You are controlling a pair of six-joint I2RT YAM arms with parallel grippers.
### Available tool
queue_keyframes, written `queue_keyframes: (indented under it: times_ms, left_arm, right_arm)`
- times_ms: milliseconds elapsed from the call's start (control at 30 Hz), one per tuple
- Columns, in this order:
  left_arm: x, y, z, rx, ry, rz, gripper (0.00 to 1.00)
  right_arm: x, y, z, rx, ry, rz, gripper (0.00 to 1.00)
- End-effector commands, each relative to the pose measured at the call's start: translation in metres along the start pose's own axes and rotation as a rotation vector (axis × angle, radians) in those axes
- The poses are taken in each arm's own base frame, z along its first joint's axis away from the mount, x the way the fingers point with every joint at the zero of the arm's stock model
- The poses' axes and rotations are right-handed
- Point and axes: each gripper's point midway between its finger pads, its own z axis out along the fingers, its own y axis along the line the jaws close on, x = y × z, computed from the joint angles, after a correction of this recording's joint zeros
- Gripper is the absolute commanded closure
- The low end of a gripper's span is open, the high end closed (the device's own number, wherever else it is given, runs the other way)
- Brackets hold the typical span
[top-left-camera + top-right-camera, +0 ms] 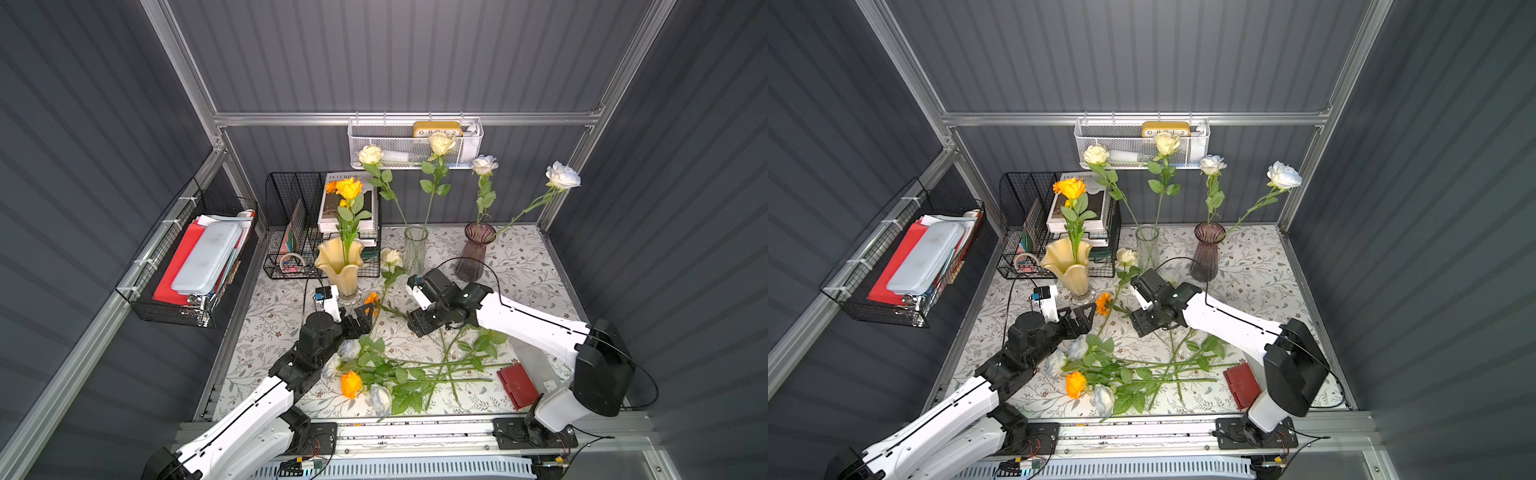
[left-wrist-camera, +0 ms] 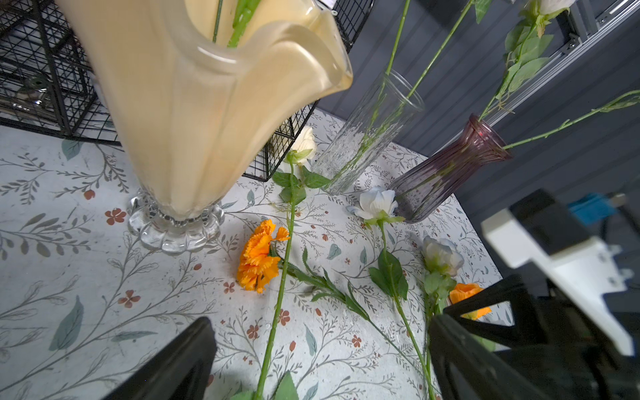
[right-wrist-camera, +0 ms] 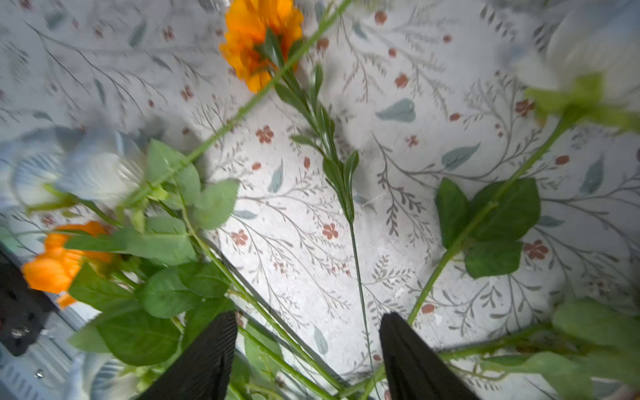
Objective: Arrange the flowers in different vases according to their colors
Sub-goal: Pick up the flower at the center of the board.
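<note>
Marigold flat, bloom toward yellow vase, thin stem between parted right jaws; left jaws spread, empty.

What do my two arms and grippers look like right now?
The left arm and right arm match: white shells, black joints and bases, thin black cables looping alongside. The left gripper and right gripper have black wedge-shaped fingers, ribbed inside. A white, blue-marked camera block sits by the left gripper.

One pale yellow vase, one clear vase and one purple vase are counted, three in all. Three cream roses, at least five white roses and at least four orange blooms are seen.
</note>
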Motion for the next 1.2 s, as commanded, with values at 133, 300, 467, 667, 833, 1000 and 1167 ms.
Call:
queue_keyframes:
  times_ms: [133,300,467,667,833,1000,1167]
  left_arm:
    - [0.002,0.005,-0.003,-0.011,-0.007,-0.009,0.01]
    - [0.003,0.006,-0.002,-0.017,-0.007,-0.008,0.01]
    - [0.003,0.006,-0.001,-0.017,-0.001,-0.006,0.01]
    - [0.003,0.005,-0.001,-0.013,-0.005,-0.006,0.01]
    - [0.003,0.006,-0.001,-0.016,-0.001,-0.005,0.01]
    - [0.003,0.005,0.0,-0.014,-0.002,-0.003,0.01]
    - [0.004,0.005,0.001,-0.014,0.004,0.0,0.01]
  right_arm:
    - [0.021,-0.017,0.026,0.069,0.186,-0.111,0.34]
    - [0.022,-0.022,0.043,0.071,0.227,-0.111,0.36]
    - [0.016,-0.026,0.058,0.06,0.231,-0.111,0.38]
    - [0.009,-0.029,0.073,0.042,0.241,-0.1,0.45]
    - [0.01,-0.028,0.085,0.023,0.272,-0.096,0.68]
    - [0.0,-0.03,0.08,0.042,0.241,-0.106,0.9]
    - [-0.027,-0.033,0.053,0.083,0.112,-0.145,1.0]
